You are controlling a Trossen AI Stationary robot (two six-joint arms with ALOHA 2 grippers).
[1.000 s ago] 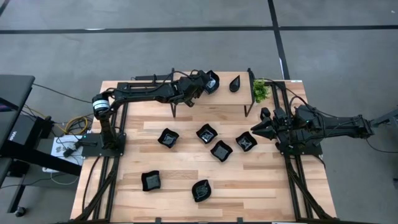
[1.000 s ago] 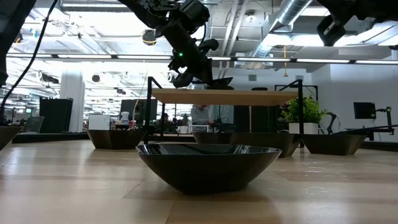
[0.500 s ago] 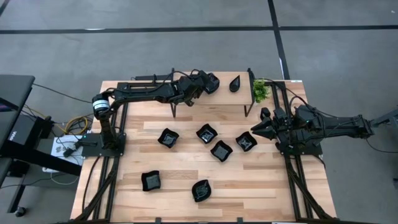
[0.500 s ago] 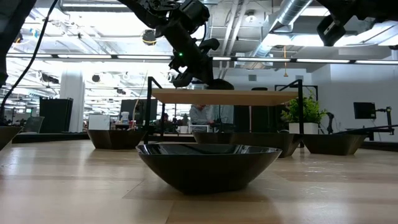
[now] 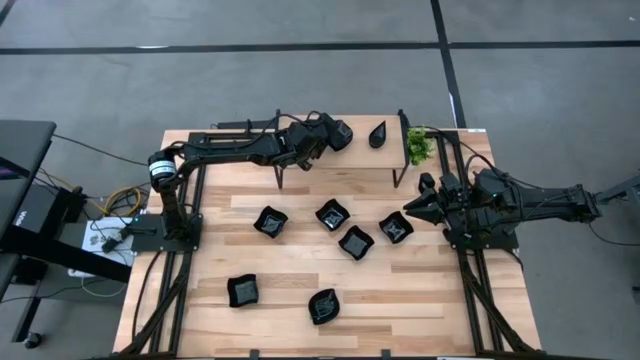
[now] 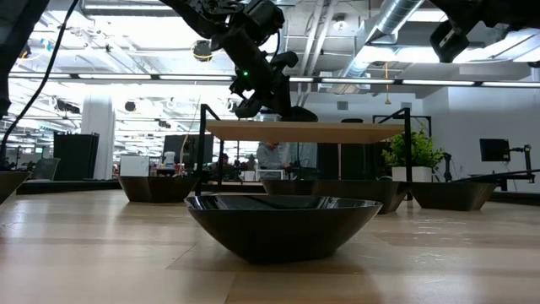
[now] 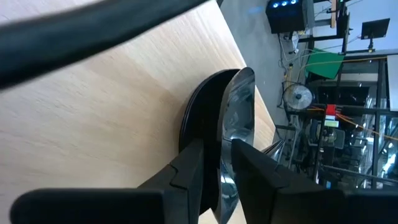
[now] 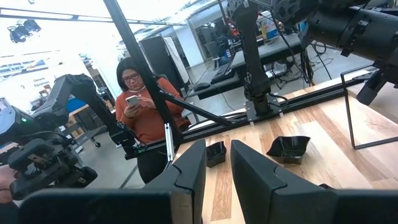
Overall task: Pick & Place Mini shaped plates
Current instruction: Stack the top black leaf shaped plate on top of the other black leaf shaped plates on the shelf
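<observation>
Left end effector: over the far raised shelf, fingers straddling the rim of a black dish with a gap on each side, so apart rather than clamped.
Left wrist view: the view where that dish shows most clearly, a glossy dark plate with its shiny edge running between the two fingers, lying on pale wood.
High view: here the same dish sticks out past the right end of the left end effector; what also shows is the whole spread, a teardrop dish on the shelf to the right of it, and six dishes on the counter below.
Dishes on the counter: four in a middle cluster, a square one near left, a leaf-like one near centre.
Low view: one dish fills the foreground as a shallow glossy bowl; the shelf stands behind it with the left arm above.
Plant: small and green, at the right end of the shelf.
Right end effector: waiting at the right, just beside the rightmost dish of the cluster, fingers parted and empty.
Right wrist view: a person in an orange top beyond the counter, looking at a phone.
Change: a second ago the dish stuck out past the left end effector, held shut on it; now it lies on the shelf and the fingers have loosened.
</observation>
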